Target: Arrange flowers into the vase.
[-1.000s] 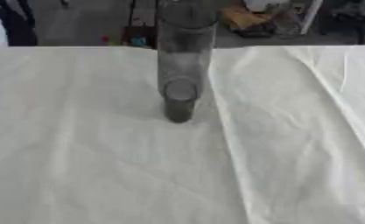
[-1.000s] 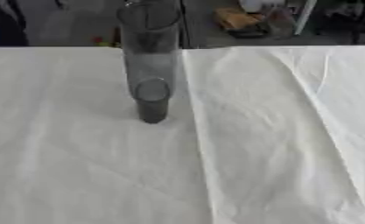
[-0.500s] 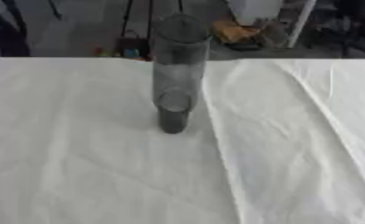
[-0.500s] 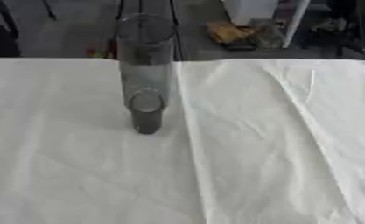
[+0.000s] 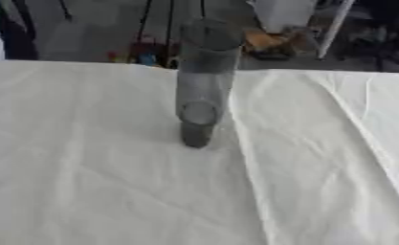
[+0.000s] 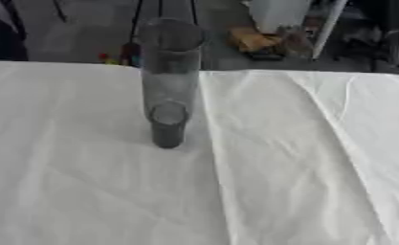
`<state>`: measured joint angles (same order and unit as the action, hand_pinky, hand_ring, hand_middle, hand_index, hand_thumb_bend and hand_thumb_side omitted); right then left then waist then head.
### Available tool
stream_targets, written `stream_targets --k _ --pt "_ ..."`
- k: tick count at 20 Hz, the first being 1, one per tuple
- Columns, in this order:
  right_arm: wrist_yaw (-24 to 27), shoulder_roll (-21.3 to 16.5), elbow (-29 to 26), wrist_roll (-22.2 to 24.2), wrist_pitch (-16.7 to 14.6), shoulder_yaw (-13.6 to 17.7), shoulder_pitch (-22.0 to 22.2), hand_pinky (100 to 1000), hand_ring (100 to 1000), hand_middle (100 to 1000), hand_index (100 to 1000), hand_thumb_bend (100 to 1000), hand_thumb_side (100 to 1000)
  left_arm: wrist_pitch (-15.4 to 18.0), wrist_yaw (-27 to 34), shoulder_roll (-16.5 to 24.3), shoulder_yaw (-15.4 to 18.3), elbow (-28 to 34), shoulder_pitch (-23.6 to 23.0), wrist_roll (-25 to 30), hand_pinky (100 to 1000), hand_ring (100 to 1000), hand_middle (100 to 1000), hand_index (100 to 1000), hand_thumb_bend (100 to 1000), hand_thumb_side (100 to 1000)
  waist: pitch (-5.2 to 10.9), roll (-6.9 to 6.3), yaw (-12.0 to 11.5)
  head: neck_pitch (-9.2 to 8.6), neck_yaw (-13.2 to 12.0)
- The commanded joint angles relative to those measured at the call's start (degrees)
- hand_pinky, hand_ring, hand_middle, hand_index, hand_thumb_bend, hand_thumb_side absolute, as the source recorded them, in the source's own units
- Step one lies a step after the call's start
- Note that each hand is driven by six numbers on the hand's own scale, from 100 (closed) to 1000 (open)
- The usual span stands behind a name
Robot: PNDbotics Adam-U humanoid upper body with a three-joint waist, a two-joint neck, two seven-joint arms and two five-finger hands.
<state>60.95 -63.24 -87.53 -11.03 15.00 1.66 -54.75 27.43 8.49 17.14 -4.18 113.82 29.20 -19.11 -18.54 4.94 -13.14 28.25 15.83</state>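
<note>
Since neither of our hands shows in either view, we cannot tell how their fingers are set, wide or narrow, or whether they hold anything. Nearest us lies only the white cloth [image 5: 110,191], wrinkled, with a long crease running from the middle toward the near edge. Beyond that bare stretch the vase [image 5: 204,81], a tall clear cylinder, stands upright near the middle of the table, a little toward the far side. We judge it stands in the open there so that stems can come down into its mouth from either side. It looks empty, and we see no flowers anywhere on the cloth. Past the far edge is dark floor with clutter.
</note>
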Motion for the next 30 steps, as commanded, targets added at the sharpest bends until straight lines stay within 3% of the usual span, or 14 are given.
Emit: stream_targets --k 1,9,20,30 --pt "2.3 -0.9 -0.5 -0.7 -1.1 0.6 -2.3 100 100 100 128 100 100 0.0 0.1 1.4 0.0 0.8 0.4 0.2 755 803 848 856 100 605 1.57 0.05 -0.3 -1.15 0.7" --pt "7.7 1.1 -0.8 -2.7 -4.2 0.3 -6.6 100 100 100 126 100 100 0.1 0.1 1.4 -0.6 0.8 0.5 0.8 755 803 848 857 100 602 1.38 0.39 -1.1 -1.60 1.9" --pt "11.6 7.2 -0.9 -6.6 -7.1 -1.5 -12.9 100 100 100 125 100 100 -0.3 0.9 1.2 -0.8 0.8 1.1 0.9 754 802 847 857 100 606 1.62 1.39 -2.9 -1.78 3.6" --pt "15.2 12.3 0.0 -5.8 -9.2 -3.0 -15.9 100 100 100 125 100 100 -0.5 1.5 0.6 -0.9 0.8 1.7 1.0 754 793 847 853 100 607 1.21 1.68 -4.8 -2.99 7.6"
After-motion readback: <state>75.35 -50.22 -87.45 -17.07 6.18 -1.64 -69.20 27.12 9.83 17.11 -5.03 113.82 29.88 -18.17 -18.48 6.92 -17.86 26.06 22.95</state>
